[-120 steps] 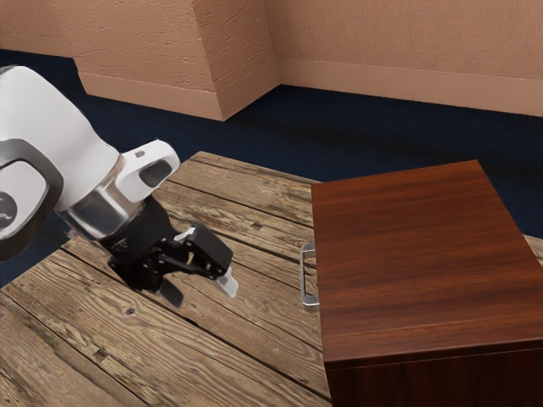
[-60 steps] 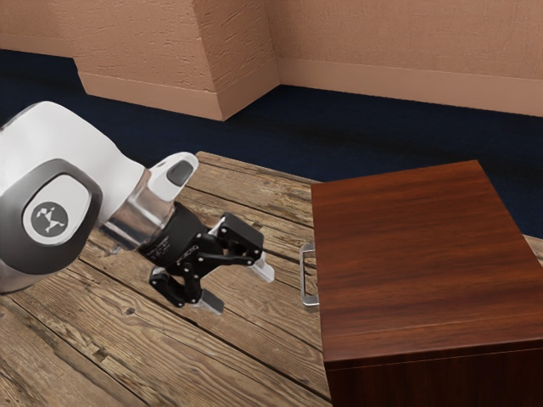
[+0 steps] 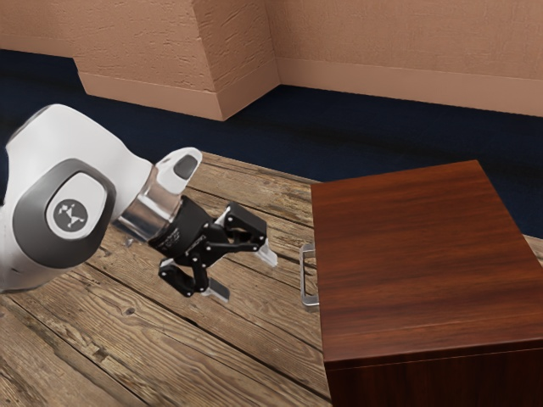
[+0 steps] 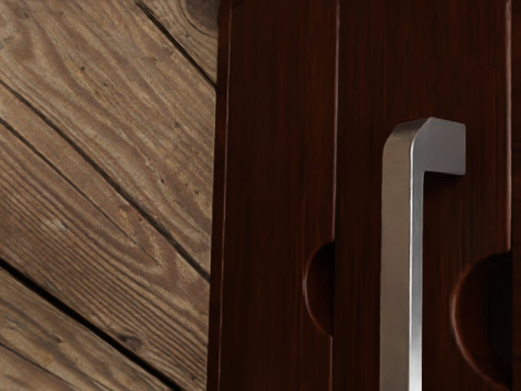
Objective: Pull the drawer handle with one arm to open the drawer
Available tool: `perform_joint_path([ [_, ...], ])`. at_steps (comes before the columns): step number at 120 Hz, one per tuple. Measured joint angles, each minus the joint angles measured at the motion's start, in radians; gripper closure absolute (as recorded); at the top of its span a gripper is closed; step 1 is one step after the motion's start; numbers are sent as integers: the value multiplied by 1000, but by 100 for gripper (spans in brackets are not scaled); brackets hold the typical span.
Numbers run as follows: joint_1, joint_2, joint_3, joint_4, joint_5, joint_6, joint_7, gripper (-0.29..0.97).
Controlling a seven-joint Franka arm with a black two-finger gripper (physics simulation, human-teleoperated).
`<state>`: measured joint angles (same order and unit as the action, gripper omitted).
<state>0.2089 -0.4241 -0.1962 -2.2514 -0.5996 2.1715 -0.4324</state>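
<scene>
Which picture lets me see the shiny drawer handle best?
The wrist view: the silver drawer handle is close and face-on against the dark wood. In the exterior view the handle looks small and side-on on the cabinet.

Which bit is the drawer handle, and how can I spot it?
Find the big dark reddish-brown wooden cabinet on the plank table. On its side facing the arm sits the handle, a thin bar bent at its ends. It is the only shiny silver metal piece among all that wood.

Arm low, gripper (image 3: 242, 273) spread (fingers apart)
</scene>
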Motion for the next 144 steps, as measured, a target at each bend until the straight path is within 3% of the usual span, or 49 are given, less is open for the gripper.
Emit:
perform_joint_path([
  [78,10,145,-44,69,20,68,-7,0],
  [144,13,200,-58,83,126,135,-22,0],
])
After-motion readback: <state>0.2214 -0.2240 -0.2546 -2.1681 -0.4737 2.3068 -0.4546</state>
